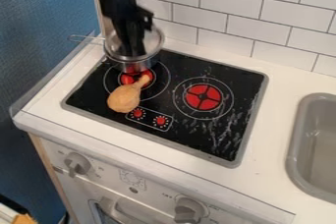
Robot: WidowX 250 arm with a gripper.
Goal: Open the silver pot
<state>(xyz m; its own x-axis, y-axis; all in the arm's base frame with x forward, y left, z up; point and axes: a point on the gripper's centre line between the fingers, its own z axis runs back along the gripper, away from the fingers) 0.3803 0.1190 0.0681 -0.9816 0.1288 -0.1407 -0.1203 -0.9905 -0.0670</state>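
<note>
Silver pot (133, 65) sits at the cooktop's (190, 137) upper-left corner, just behind a toy drumstick (123, 98). The hand (136, 51) hangs over it, perhaps inside the rim; whether spread or pressed together, I cannot tell.

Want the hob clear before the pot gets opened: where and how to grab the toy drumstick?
I'd grip the tapered neck from above, tilted in from the counter's front edge, closing across its length. The drumstick lies on its side, narrowing from a fat rounded end to a thin one. That thin tip points toward the pot, so coming from the rear looks tight.
</note>
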